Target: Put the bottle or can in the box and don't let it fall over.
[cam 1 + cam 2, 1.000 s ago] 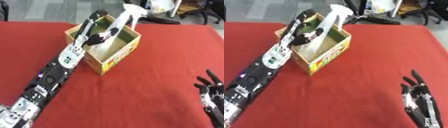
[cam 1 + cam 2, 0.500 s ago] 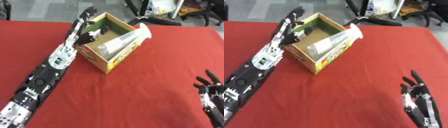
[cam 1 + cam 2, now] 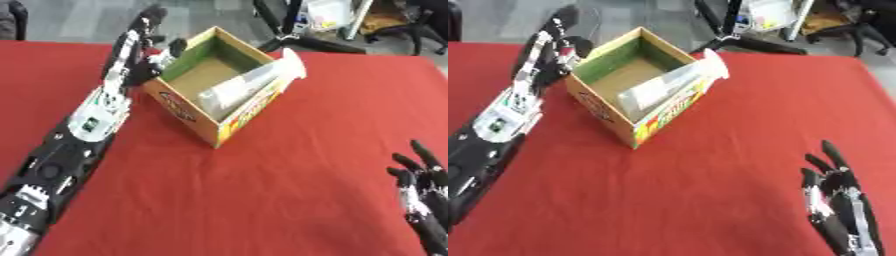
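Observation:
An open cardboard box (image 3: pixel 229 116) with a green lining stands on the red table. A clear plastic bottle (image 3: pixel 248 84) lies tilted inside it, its base down in the box and its top resting over the right rim. My left hand (image 3: pixel 144 47) is just left of the box, fingers straight and open, holding nothing. My right hand (image 3: pixel 423 190) rests open at the lower right, fingers up, far from the box.
The red tablecloth (image 3: pixel 289 180) stretches wide in front of and right of the box. Beyond the table's far edge are chair bases and a dark stand (image 3: pixel 302 35) on the grey floor.
The bottle went from upright in my left hand to lying tilted against the box's right rim. My left hand let go and drew back to the left of the box.

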